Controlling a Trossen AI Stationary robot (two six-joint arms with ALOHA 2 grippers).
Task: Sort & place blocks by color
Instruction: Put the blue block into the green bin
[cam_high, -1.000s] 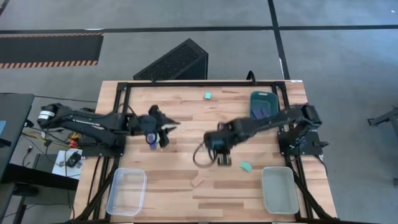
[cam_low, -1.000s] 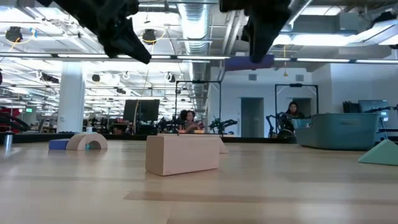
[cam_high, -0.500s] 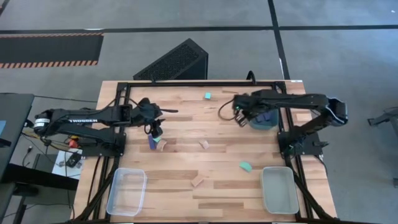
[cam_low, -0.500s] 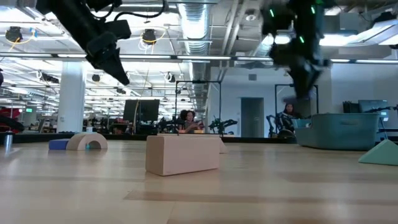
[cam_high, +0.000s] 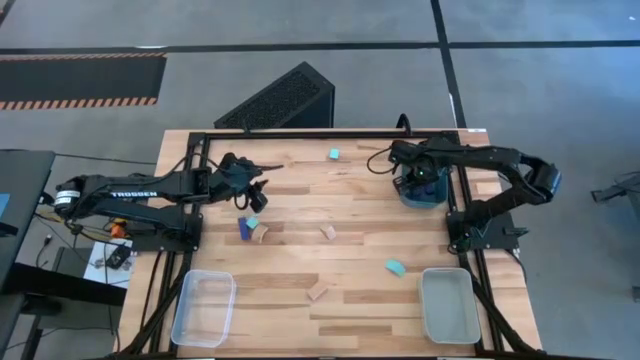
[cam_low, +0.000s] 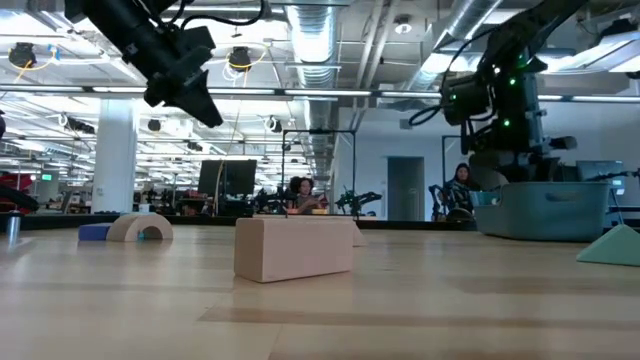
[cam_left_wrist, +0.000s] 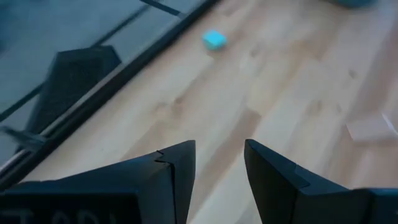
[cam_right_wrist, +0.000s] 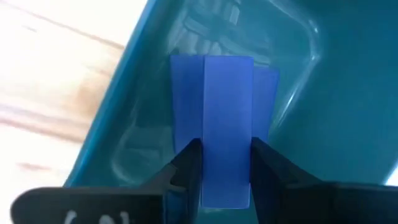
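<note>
My right gripper (cam_right_wrist: 227, 165) is shut on a dark blue bar (cam_right_wrist: 227, 112) over the dark teal tray (cam_high: 437, 193) at the table's far right; two other blue pieces lie in that tray. My left gripper (cam_left_wrist: 219, 167) is open and hovers (cam_high: 252, 186) far-left, above bare wood. Below it a blue bar (cam_high: 244, 230), a small teal piece (cam_high: 252, 222) and a wooden arch (cam_high: 263, 233) rest on the table. A teal cube (cam_high: 333, 154), a teal wedge (cam_high: 396, 267) and two wood pieces (cam_high: 327, 232), (cam_high: 318, 292) lie loose. My right gripper pinches the dark blue bar between its two fingers (cam_right_wrist: 189, 163), one on each long side near its end (cam_right_wrist: 227, 180). The bar runs along the fingers and reaches out past their tips over the tray's floor. Whether its far end touches the floor, I cannot tell.
A clear tray (cam_high: 204, 307) sits at the near left corner and a grey tray (cam_high: 450, 304) at the near right. A black frame (cam_high: 300, 134) borders the far edge. In the low view the wood block (cam_low: 293, 247) stands nearest.
My right gripper has swung from the table's middle toward the far right, carrying the blue bar, and now stands over the dark teal tray. My left gripper has drawn back toward the far edge, away from the blue bar and arch, which stay on the table.
</note>
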